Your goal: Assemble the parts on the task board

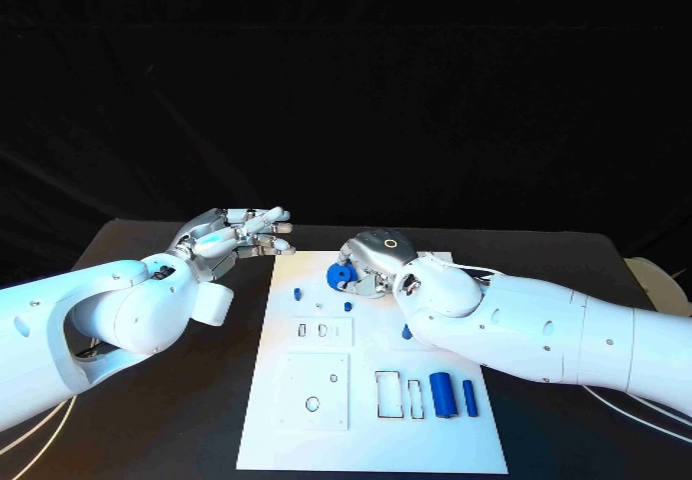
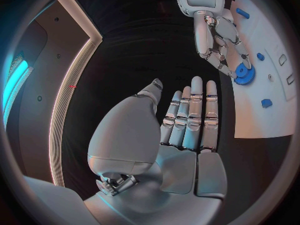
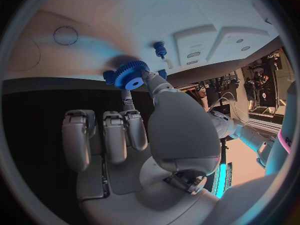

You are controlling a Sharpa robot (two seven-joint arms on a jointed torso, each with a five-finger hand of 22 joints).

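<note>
Blue gear (image 1: 340,275) pinched at fingertips of right hand (image 1: 378,262), low over far end of task board (image 1: 289,440), blue peg (image 3: 160,49) just beside. Left hand (image 1: 231,240) hovering off board's edge, fingers apart, holding nothing.

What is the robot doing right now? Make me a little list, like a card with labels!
Right hand: holds a blue gear over the far end of the task board
Left hand: holds nothing, fingers apart, beside the board's far left corner
Near end of board: two blue cylinders lying side by side
Middle of board: small blue pegs standing up
Table: black
</note>
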